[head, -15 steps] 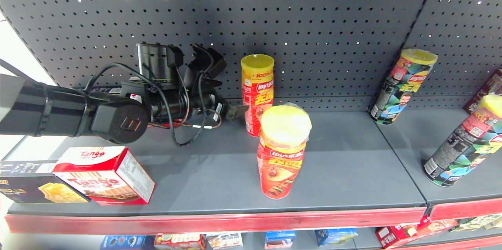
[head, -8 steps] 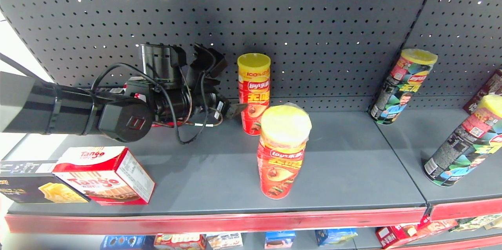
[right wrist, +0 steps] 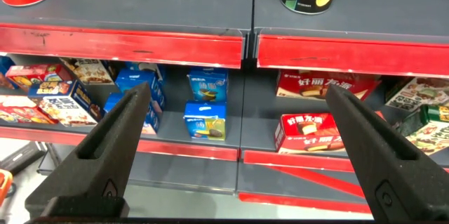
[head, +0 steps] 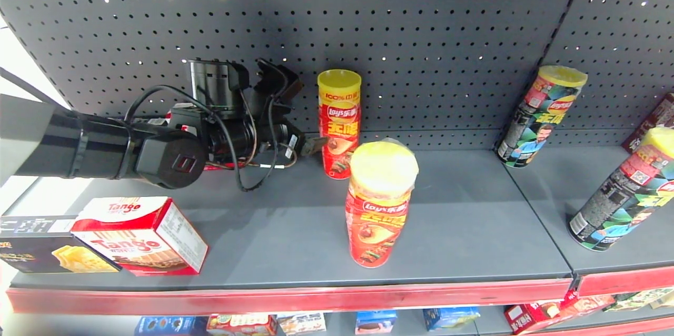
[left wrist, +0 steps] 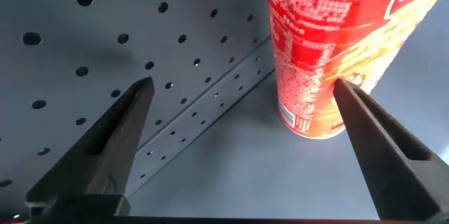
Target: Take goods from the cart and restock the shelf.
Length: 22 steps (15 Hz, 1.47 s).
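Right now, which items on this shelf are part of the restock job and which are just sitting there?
In the job: rear tall red chip can with yellow lid, standing by the pegboard; open left tool beside it; grey metal shelf.
Just sitting: front red chip can with yellow lid; red-and-white wafer box; black snack box; rear dark chip can; front dark chip can.

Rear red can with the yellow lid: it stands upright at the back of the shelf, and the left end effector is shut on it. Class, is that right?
No. The left end effector is open, not shut on it: the left wrist view shows its fingers spread apart, with the rear red can beyond their tips. It does stand upright at the back of the shelf.
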Tool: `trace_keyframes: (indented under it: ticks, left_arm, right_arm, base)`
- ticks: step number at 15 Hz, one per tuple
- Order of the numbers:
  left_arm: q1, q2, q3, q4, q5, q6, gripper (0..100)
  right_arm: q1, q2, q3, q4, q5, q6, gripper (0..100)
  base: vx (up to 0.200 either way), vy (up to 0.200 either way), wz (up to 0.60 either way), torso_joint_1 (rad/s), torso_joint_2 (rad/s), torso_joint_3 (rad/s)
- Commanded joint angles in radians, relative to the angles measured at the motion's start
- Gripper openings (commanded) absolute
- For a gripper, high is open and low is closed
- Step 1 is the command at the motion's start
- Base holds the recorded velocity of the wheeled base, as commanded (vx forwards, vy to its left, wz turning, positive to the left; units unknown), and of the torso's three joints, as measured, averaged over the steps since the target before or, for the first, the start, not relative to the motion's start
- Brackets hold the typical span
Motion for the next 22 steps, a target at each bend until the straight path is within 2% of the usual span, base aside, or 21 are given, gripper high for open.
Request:
trace_keyframes:
  ticks: [1, 3, 5, 6, 8, 9, 13, 16, 19, 22]
  left_arm:
    - [0.001, 0.002, 0.001, -0.005, 0.000, 0.000, 100]
    - [0.000, -0.005, 0.016, -0.014, 0.001, 0.000, 100]
    - [-0.002, -0.056, 0.053, -0.014, 0.043, 0.008, 100]
    - [-0.002, -0.067, 0.076, -0.014, 0.049, 0.031, 100]
    - [0.014, -0.067, 0.122, -0.033, 0.070, 0.098, 100]
    - [0.015, -0.065, 0.134, -0.047, 0.090, 0.103, 100]
    - [0.010, -0.005, 0.125, -0.100, 0.147, 0.103, 100]
    - [-0.013, 0.019, 0.122, -0.136, 0.207, 0.080, 100]
    - [-0.022, 0.045, 0.087, -0.139, 0.212, 0.071, 100]
    - [-0.036, 0.052, 0.082, -0.139, 0.210, 0.048, 100]
  right_arm:
    - [0.000, 0.002, 0.000, 0.000, 0.000, 0.000, 100]
    - [0.000, 0.002, 0.000, 0.000, 0.000, 0.000, 100]
    - [0.000, 0.002, 0.000, 0.000, 0.000, 0.000, 100]
    - [0.000, 0.002, 0.000, 0.000, 0.000, 0.000, 100]
    - [0.000, 0.002, 0.000, 0.000, 0.000, 0.000, 100]
    - [0.000, 0.002, 0.000, 0.000, 0.000, 0.000, 100]
    - [0.000, 0.002, 0.000, 0.000, 0.000, 0.000, 100]
    - [0.000, 0.002, 0.000, 0.000, -0.001, 0.000, 100]
    - [0.000, 0.002, 0.000, 0.000, 0.000, 0.000, 100]
    - [0.000, 0.002, 0.000, 0.000, 0.000, 0.000, 100]
  base:
    - [0.000, 0.000, 0.00, 0.000, 0.00, 0.000]
    - [0.000, 0.000, 0.00, 0.000, 0.00, 0.000]
    - [0.000, 0.000, 0.00, 0.000, 0.00, 0.000]
    - [0.000, 0.000, 0.00, 0.000, 0.00, 0.000]
    - [0.000, 0.000, 0.00, 0.000, 0.00, 0.000]
    - [0.000, 0.000, 0.00, 0.000, 0.00, 0.000]
    - [0.000, 0.000, 0.00, 0.000, 0.00, 0.000]
    - [0.000, 0.000, 0.00, 0.000, 0.00, 0.000]
    - [0.000, 0.000, 0.00, 0.000, 0.00, 0.000]
    - [0.000, 0.000, 0.00, 0.000, 0.00, 0.000]
